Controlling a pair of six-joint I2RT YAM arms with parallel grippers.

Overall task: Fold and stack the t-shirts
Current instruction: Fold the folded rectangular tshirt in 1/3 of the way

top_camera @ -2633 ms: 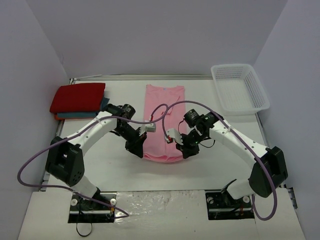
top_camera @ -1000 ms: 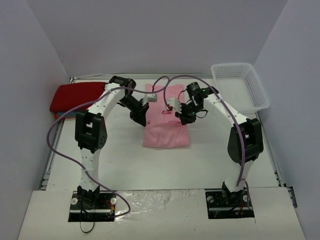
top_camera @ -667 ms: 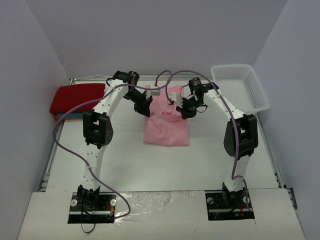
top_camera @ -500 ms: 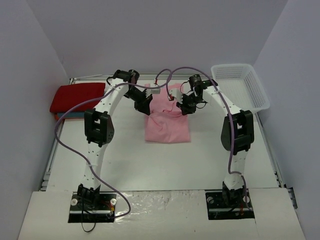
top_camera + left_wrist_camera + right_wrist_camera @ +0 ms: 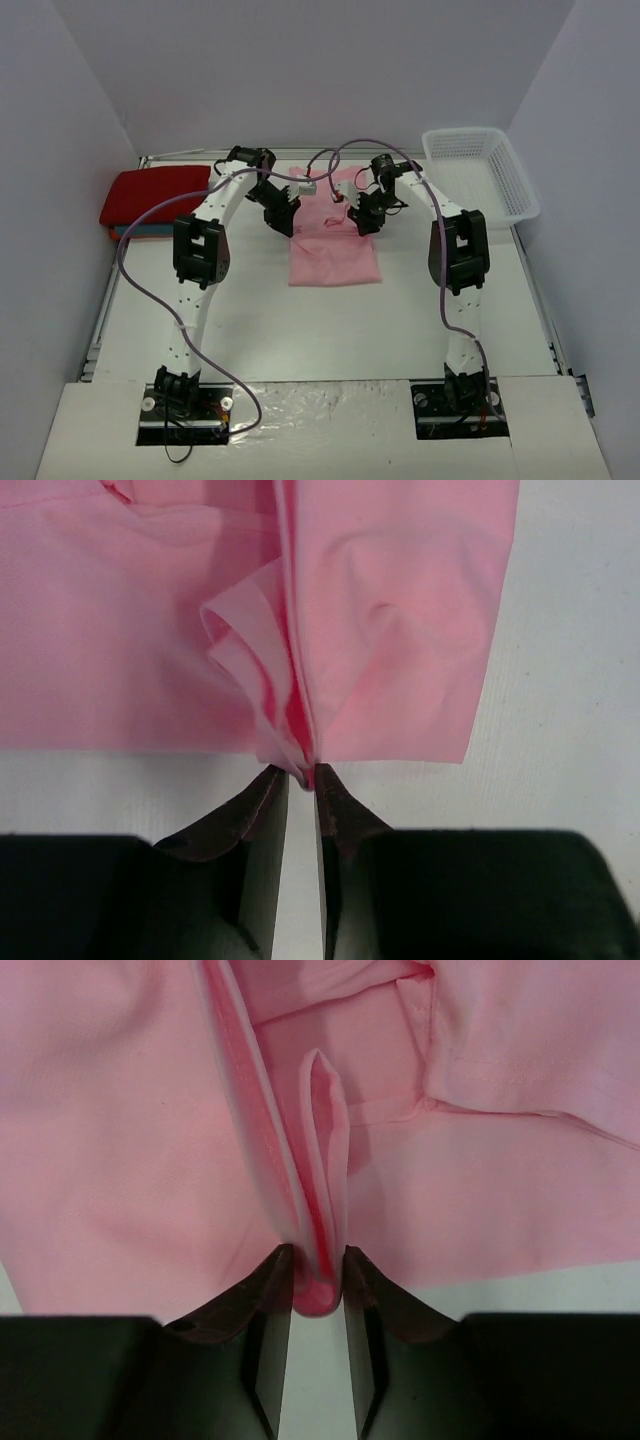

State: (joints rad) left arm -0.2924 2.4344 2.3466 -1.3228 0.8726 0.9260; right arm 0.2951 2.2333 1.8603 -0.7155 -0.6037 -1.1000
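We see the pink t-shirt (image 5: 333,250) as soft matt cloth, smooth but gently creased. Left of it, the red t-shirt (image 5: 155,192) is matt cloth too. Right of it, the basket (image 5: 480,180) is white plastic mesh with a slight sheen. The table (image 5: 330,320) is matt white. The left gripper (image 5: 301,772) has dark, faintly glossy fingers (image 5: 250,825).

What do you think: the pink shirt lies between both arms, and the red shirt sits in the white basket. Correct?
No. The top external view shows the red shirt at the far left, outside the white basket; the rest holds.
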